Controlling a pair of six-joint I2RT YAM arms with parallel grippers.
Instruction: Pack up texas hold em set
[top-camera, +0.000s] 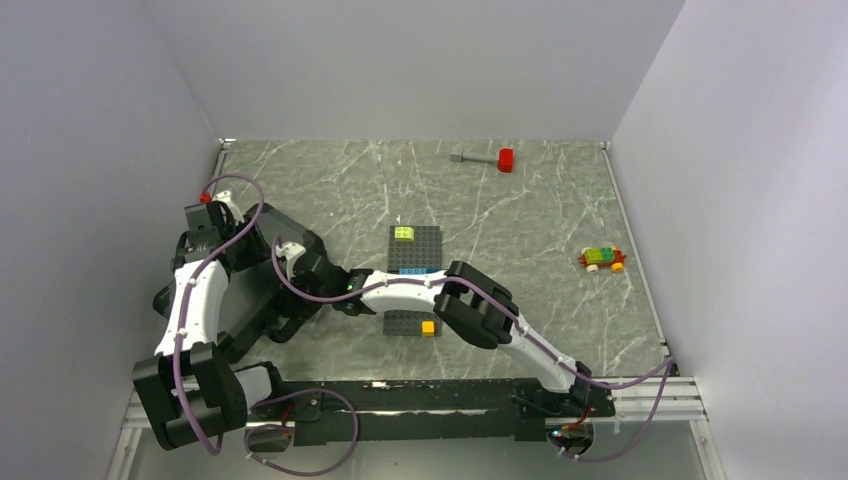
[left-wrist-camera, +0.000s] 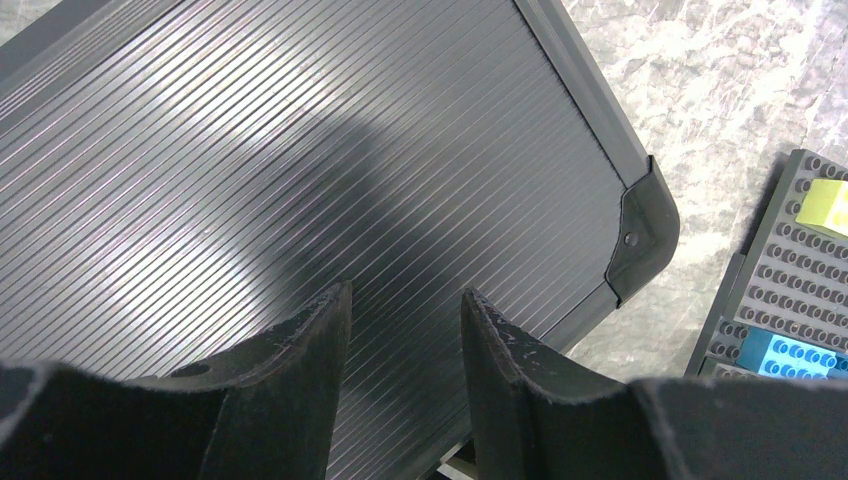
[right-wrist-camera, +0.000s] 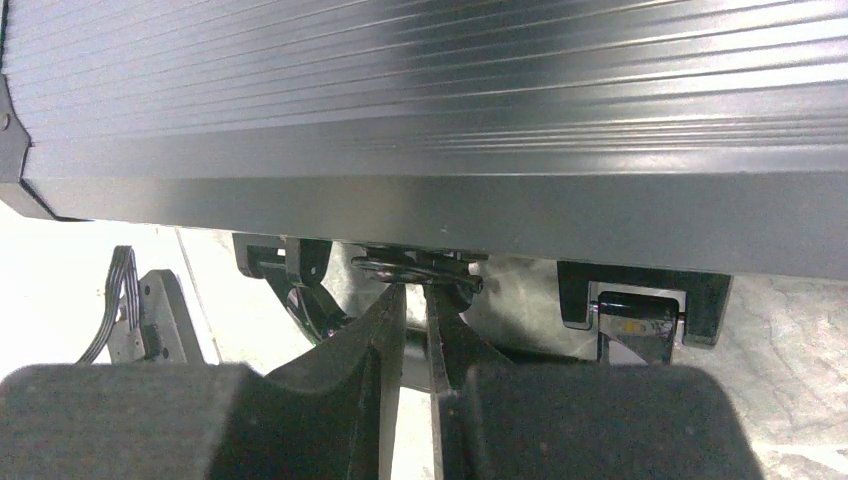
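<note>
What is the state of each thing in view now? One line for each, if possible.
case: lid down, ribbed top up; whether it is latched cannot be seen.
left gripper: open, over the lid, holding nothing.
right gripper: shut on metal loop at the case front.
hammer: lying flat, untouched.
baseplate: lying flat, partly under the right arm.

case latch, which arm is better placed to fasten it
Right, probably. The right tool has its tips at the metal latch on the side of the case. The left tool hangs open over the ribbed lid, away from any latch.
</note>
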